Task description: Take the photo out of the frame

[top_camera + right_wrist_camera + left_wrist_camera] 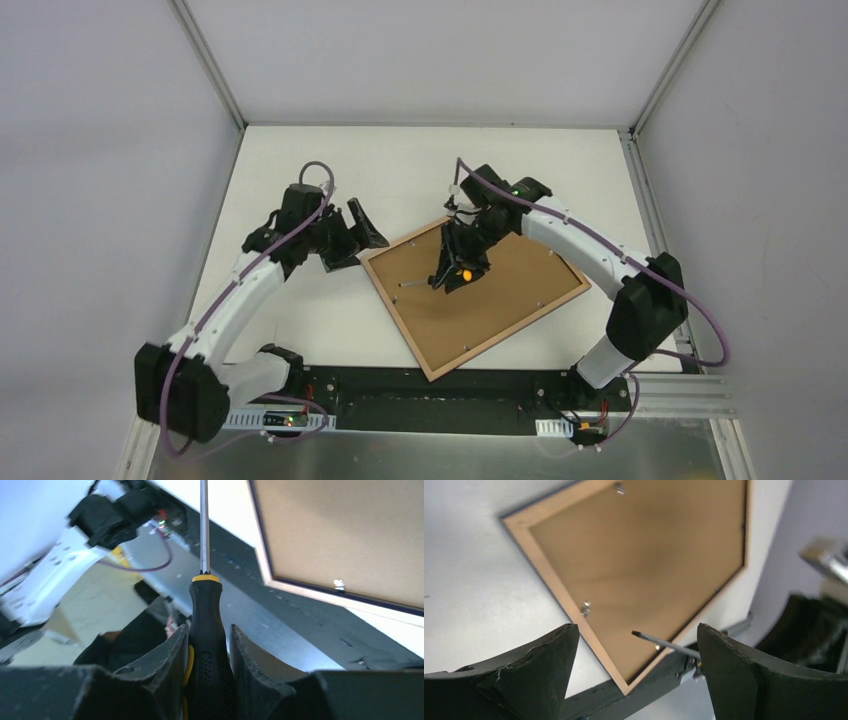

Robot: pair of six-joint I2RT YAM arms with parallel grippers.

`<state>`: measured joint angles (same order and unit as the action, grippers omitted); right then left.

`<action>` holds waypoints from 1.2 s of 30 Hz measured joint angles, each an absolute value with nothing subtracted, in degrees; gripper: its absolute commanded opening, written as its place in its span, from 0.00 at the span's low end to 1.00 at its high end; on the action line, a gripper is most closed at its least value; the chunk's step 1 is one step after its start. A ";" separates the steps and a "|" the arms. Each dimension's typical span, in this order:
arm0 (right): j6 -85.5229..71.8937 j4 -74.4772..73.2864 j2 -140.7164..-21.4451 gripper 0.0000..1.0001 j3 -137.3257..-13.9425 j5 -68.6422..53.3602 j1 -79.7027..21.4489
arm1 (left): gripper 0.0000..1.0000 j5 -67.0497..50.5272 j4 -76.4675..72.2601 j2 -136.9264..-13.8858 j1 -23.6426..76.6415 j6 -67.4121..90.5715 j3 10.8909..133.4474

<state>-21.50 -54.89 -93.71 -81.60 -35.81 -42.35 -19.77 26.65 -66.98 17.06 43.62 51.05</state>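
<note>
Thin rectangular picture frame [490, 305] w/ light wood-coloured rim lies back-up on the white tabletop [420, 170], turned diagonally, roughly mid-tabletop and a bit toward the right arm's side; its nearest corner reaches the black base strip [360, 385] at the arms' edge. Brown fibreboard backing panel [649, 555] fills the rim, a dark-blue edge showing along the outside. Small metal tabs [585, 608] sit at the rim's inner edge, one each on several sides. Right gripper [462, 262] hangs over the frame's far-left part, above the backing, clenched on a black-handled screwdriver w/ yellow collar [206, 610]; handle pinched between both fingers, steel shaft pointing out past the fingertips toward the frame's left edge. In left wrist view the dark tip shows over the backing close to the rim nearest the arms; can't tell if it touches. Left gripper [356, 238] is off the frame, just beside its far-left corner, above bare tabletop, jaws spread wide, grasping nothing; frame's left edge and near corner lie in the gap betw. its fingers [529, 675] as seen from its wrist cam, apart from both.
</note>
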 measured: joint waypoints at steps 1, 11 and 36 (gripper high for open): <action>-21.23 -54.15 -92.84 0.00 -80.64 -38.13 -41.04 | 0.93 -21.32 25.34 -64.25 17.34 43.44 49.78; -16.51 -49.76 -89.01 0.00 -72.99 -61.30 -38.92 | 0.91 -28.82 19.35 -52.18 37.26 30.83 47.64; -11.57 -47.75 -93.56 0.00 -75.90 -73.84 -43.53 | 0.00 -57.74 20.40 -60.18 40.12 24.10 50.83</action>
